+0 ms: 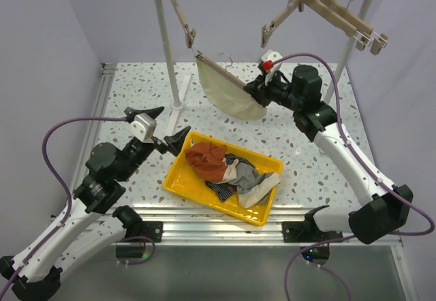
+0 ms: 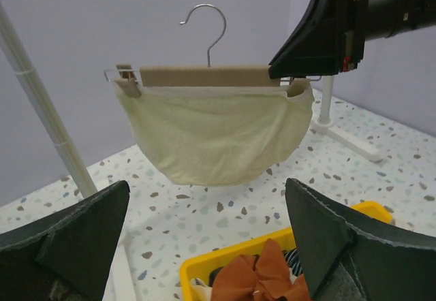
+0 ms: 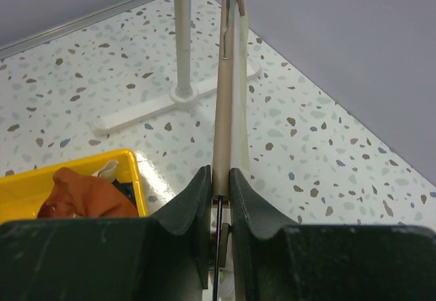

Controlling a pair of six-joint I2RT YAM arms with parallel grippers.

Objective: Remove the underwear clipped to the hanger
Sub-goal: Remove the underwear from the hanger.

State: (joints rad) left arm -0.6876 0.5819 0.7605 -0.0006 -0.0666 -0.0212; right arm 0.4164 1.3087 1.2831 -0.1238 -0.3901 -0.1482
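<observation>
Table (image 1: 306,144), speckled terrazzo, walled on three sides, carries a rail stand and a yellow tray (image 1: 178,182) of loose briefs. Right gripper (image 3: 220,185) is clamped on one end of the hanger (image 2: 204,76), held off the rail. Cream brief (image 2: 211,137) hangs clipped under it, ahead of the left gripper (image 2: 204,240), whose fingers stand wide and empty. Judged light, limp, non-slip; best pinched at the waistband beside a clip.

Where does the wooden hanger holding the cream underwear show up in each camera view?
Top external: the hanger slants at upper center, right end effector clamping it.
Left wrist: upper center, level, cream underwear hanging below.
Right wrist: edge-on, center, between the fingers.
Shared landmark: yellow tray.
</observation>
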